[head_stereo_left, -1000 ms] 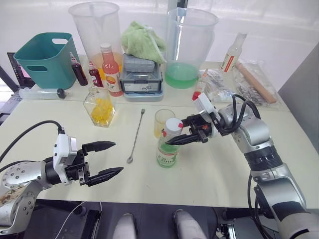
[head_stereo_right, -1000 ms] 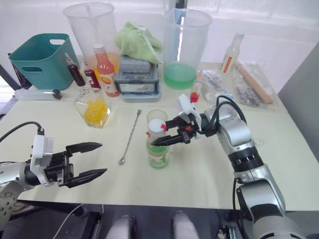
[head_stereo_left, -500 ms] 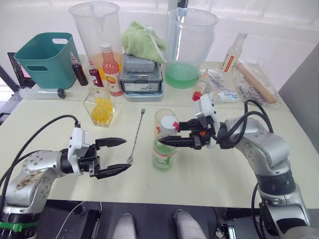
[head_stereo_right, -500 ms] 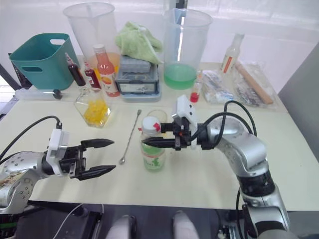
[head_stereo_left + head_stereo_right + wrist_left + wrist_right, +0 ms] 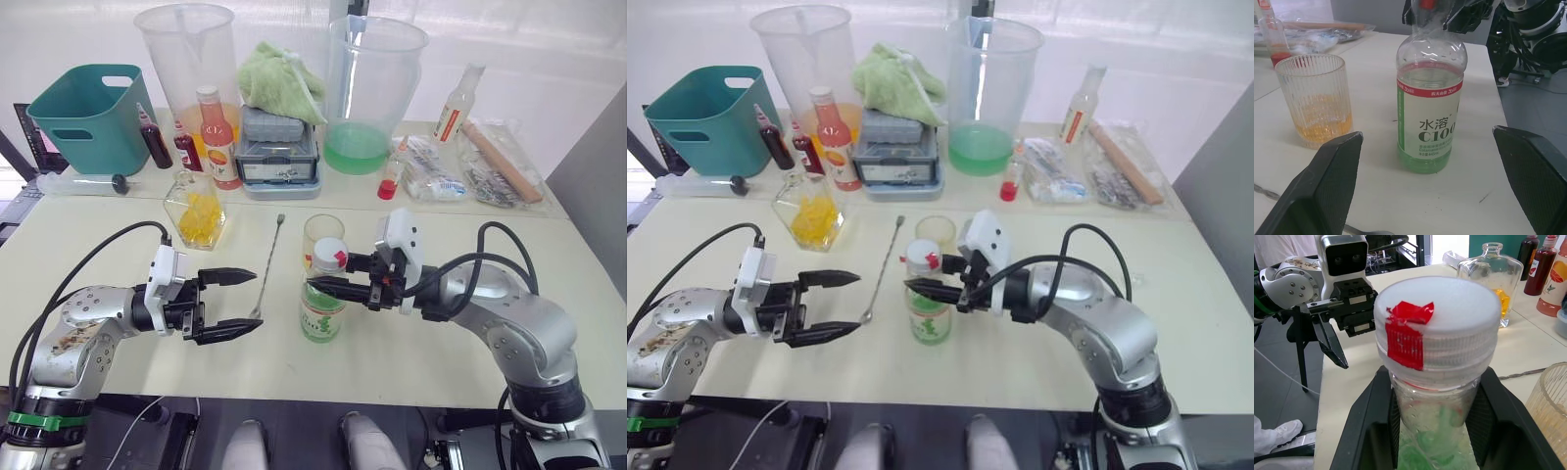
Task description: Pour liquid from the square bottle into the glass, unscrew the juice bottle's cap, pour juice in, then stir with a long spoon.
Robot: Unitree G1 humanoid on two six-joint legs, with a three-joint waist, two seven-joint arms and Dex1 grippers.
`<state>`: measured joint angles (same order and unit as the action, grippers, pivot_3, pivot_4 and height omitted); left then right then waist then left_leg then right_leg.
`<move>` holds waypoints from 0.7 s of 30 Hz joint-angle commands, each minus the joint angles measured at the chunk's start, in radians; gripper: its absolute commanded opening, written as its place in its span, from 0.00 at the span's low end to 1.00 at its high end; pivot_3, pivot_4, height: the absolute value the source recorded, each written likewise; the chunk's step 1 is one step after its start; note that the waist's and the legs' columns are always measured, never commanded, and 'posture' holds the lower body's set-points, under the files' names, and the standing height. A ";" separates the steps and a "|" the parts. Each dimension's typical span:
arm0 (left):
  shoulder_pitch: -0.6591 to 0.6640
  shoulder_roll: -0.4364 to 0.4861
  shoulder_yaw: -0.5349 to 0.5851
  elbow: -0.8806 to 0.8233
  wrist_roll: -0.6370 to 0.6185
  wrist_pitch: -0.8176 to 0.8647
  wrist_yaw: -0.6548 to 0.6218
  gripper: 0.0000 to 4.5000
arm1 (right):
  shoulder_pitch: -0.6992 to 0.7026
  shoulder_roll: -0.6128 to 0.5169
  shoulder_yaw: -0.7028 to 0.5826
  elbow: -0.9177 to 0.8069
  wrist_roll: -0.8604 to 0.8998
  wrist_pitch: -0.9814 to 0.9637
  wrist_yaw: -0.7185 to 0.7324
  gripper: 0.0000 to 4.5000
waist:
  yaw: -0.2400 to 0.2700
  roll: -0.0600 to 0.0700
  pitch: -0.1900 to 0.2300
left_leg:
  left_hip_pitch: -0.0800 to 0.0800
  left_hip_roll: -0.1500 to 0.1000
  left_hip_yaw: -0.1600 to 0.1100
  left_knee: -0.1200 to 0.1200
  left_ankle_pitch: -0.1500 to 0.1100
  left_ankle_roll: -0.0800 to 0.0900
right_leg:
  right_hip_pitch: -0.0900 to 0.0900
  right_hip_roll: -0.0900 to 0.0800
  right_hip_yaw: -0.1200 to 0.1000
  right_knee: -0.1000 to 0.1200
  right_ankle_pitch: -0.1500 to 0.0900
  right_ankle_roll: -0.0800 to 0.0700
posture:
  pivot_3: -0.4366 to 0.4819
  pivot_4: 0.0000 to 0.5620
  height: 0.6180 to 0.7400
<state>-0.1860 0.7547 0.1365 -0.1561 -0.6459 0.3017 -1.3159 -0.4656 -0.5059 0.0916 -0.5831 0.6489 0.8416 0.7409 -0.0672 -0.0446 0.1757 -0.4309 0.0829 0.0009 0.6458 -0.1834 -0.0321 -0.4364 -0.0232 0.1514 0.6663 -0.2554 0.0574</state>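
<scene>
Pale tabletop [image 5: 411, 362], cluttered along the far edge: teal bin [image 5: 90, 116], two large clear jugs, one with orange liquid [image 5: 188, 69], one with green [image 5: 372, 88], green cloth [image 5: 279, 78] on a grey case, red-capped bottle [image 5: 217, 137].

Juice bottle [image 5: 323, 294] stands upright near the table's middle, long axis vertical, green-and-white label facing the left gripper. Its cap [image 5: 330, 251] is on, white with a red tape patch. Right gripper [image 5: 323, 285] reaches in level from the robot's right; its two black fingers sit on either side of the neck just below the cap, pinching it, as the right wrist view shows.

Glass [image 5: 322, 239] upright just behind the bottle, a little amber liquid in the bottom. Long spoon [image 5: 266, 266] flat on the table, just left of the bottle, handle pointing toward the far edge, bowl toward the near edge. Square bottle [image 5: 196, 210] upright further left, open neck up, yellow contents.

Left gripper [image 5: 241, 302] hovers near the spoon's bowl end, jaws spread wide, holding nothing, fingers aimed at the bottle.
</scene>
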 commanded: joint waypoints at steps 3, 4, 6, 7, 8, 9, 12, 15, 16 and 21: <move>-0.014 0.004 0.009 -0.003 0.002 -0.019 -0.017 1.00 | 0.006 -0.030 -0.005 -0.019 0.040 -0.007 0.034 0.73 | 0.000 0.000 0.000 | 0.000 0.000 0.000 0.000 0.000 0.000 | 0.000 0.000 0.000 0.000 0.000 0.000 | 0.48 0.27 0.73; -0.017 0.005 0.009 -0.002 0.002 -0.018 -0.019 1.00 | 0.005 -0.039 -0.010 -0.014 0.036 -0.017 0.044 0.80 | 0.000 0.000 0.000 | 0.000 0.000 0.000 0.000 0.000 0.000 | 0.000 0.000 0.000 0.000 0.000 0.000 | 0.48 0.27 0.73; -0.021 0.010 0.005 -0.004 0.007 -0.013 -0.023 1.00 | 0.004 -0.062 -0.022 -0.002 0.015 -0.047 0.062 0.95 | 0.000 0.000 0.000 | 0.000 0.000 0.000 0.000 0.000 0.000 | 0.000 0.000 0.000 0.000 0.000 0.000 | 0.48 0.27 0.73; -0.022 0.011 0.003 -0.004 0.011 -0.014 -0.026 1.00 | 0.005 -0.068 -0.028 0.003 0.014 -0.054 0.069 0.99 | 0.000 0.000 0.000 | 0.000 0.000 0.000 0.000 0.000 0.000 | 0.000 0.000 0.000 0.000 0.000 0.000 | 0.48 0.27 0.73; -0.022 0.012 0.004 -0.006 0.011 -0.013 -0.029 1.00 | 0.012 -0.083 -0.042 0.007 0.028 -0.057 0.089 0.99 | 0.000 0.000 0.000 | 0.000 0.000 0.000 0.000 0.000 0.000 | 0.000 0.000 0.000 0.000 0.000 0.000 | 0.48 0.27 0.73; -0.023 0.012 0.007 -0.007 0.008 -0.010 -0.029 1.00 | 0.024 -0.104 -0.069 0.012 0.044 -0.067 0.116 0.99 | 0.000 0.000 0.000 | 0.000 0.000 0.000 0.000 0.000 0.000 | 0.000 0.000 0.000 0.000 0.000 0.000 | 0.48 0.27 0.73; -0.025 0.013 0.013 -0.009 0.002 -0.004 -0.032 1.00 | 0.068 -0.180 -0.165 0.022 0.094 -0.095 0.212 0.99 | 0.007 0.000 0.000 | 0.000 0.000 0.000 0.000 0.000 0.000 | 0.000 0.000 0.000 -0.001 0.000 0.000 | 0.48 0.27 0.73; -0.031 0.019 0.022 -0.018 -0.019 0.014 -0.042 1.00 | 0.101 -0.253 -0.297 0.023 0.198 -0.071 0.260 0.99 | 0.012 0.000 0.000 | 0.000 0.000 0.000 0.000 0.000 0.000 | 0.001 0.000 0.000 -0.001 0.000 0.000 | 0.48 0.27 0.73; -0.037 0.020 0.025 -0.023 -0.027 0.021 -0.042 1.00 | 0.113 -0.277 -0.333 0.022 0.235 -0.053 0.269 0.99 | 0.014 0.000 0.000 | 0.000 0.000 0.000 0.000 0.000 0.000 | 0.001 0.000 0.000 -0.001 0.000 0.001 | 0.48 0.27 0.73; -0.094 0.014 0.027 -0.045 -0.072 0.070 -0.017 1.00 | 0.219 -0.384 -0.477 0.029 0.238 -0.071 0.278 0.99 | 0.022 0.000 0.000 | 0.001 0.000 0.000 0.000 0.000 0.000 | 0.002 0.000 0.000 -0.001 -0.004 0.007 | 0.48 0.27 0.73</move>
<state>-0.2575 0.7629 0.1409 -0.1647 -0.6834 0.3562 -1.3429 -0.2596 -0.8721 -0.3330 -0.5399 0.8956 0.8002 1.0198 -0.0447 -0.0448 0.1757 -0.4292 0.0825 0.0007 0.6462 -0.1834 -0.0321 -0.4335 -0.0235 0.1514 0.6648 -0.2595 0.0646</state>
